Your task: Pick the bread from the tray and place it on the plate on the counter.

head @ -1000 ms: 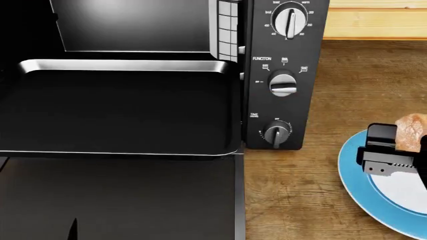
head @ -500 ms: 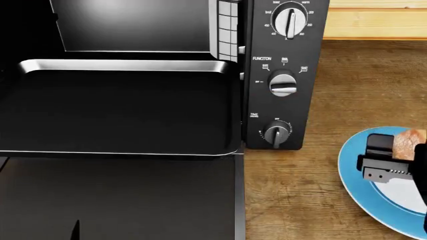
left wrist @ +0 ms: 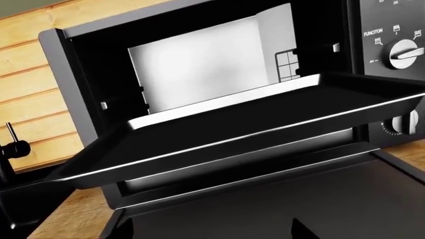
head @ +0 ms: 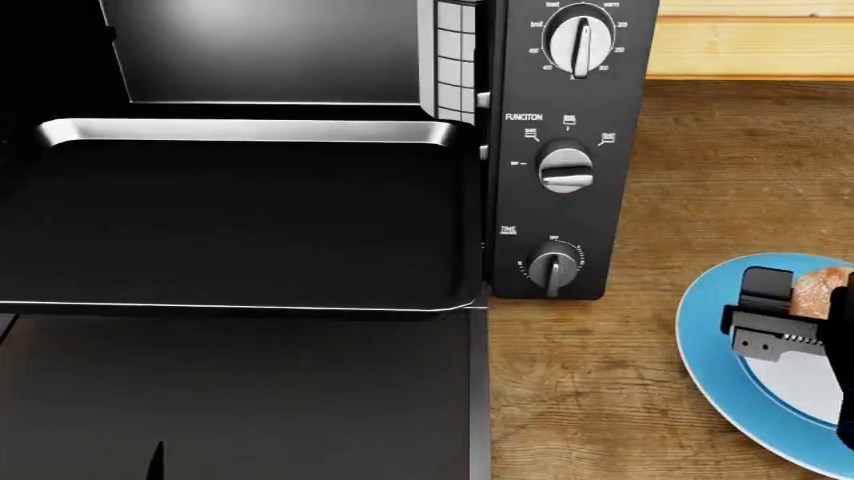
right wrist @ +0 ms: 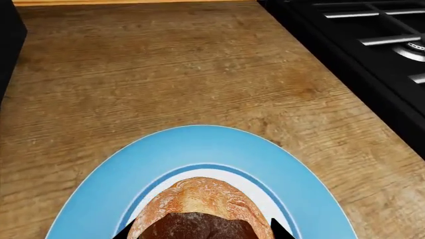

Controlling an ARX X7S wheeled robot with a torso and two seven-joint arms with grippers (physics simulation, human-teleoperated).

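Note:
The bread (head: 817,288), a golden-brown crusty roll, is between the fingers of my right gripper (head: 807,315), low over the plate (head: 701,330) at the right edge of the head view. In the right wrist view the bread (right wrist: 199,199) lies over the white centre of the blue-rimmed plate (right wrist: 199,144), with my right gripper (right wrist: 199,234) shut on it. I cannot tell whether it touches the plate. The black tray (head: 240,130) juts empty from the oven. My left gripper (left wrist: 212,231) is open and empty above the oven door, in front of the tray (left wrist: 232,124).
A black toaster oven with three knobs (head: 567,165) stands on the wood counter (head: 601,380), its glass door (head: 240,400) folded down. A black hob (right wrist: 359,40) borders the counter beyond the plate. A dark tap (left wrist: 13,149) stands left of the oven.
My right gripper has come down with the bread, closer to the plate. The left arm, tray and oven have not moved.

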